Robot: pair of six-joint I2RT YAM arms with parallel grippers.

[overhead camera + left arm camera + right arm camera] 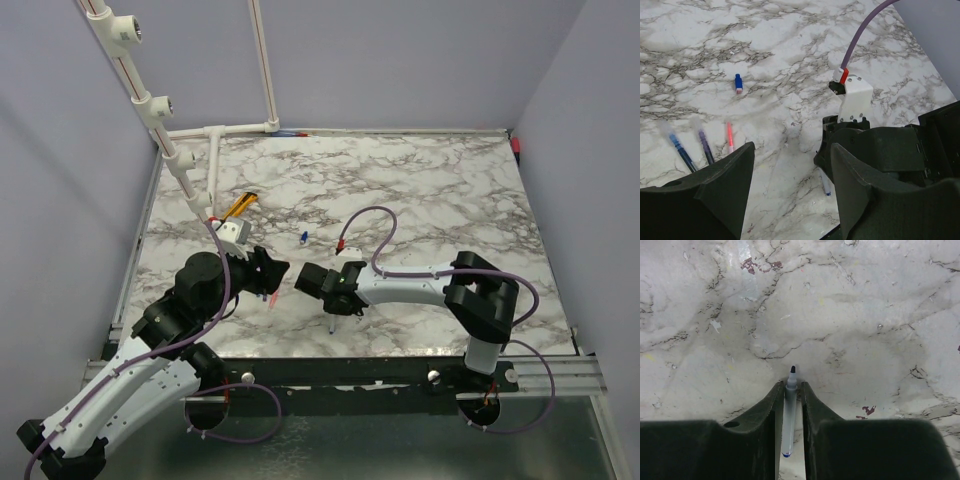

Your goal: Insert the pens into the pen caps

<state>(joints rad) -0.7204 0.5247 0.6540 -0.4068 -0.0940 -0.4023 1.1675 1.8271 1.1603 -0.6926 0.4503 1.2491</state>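
Observation:
My right gripper (789,385) points down at the marble table and is shut on a whitish pen (788,415). The pen's dark tip sticks out past the fingertips, and its blue end shows in the top view (331,326) and the left wrist view (825,186). My left gripper (790,150) is partly open and empty, just left of the right gripper (333,310). A red-pink pen (730,137), a dark pen (705,148) and a blue pen (681,151) lie beside its left finger. A small blue pen cap (738,83) lies further out, also seen from above (303,237).
A yellow-and-black flat tool (238,207) lies at the back left beside a white pipe frame (215,160). Small blue and red items (290,132) sit at the far edge. The right arm's purple cable (380,215) loops above the table. Walls enclose three sides.

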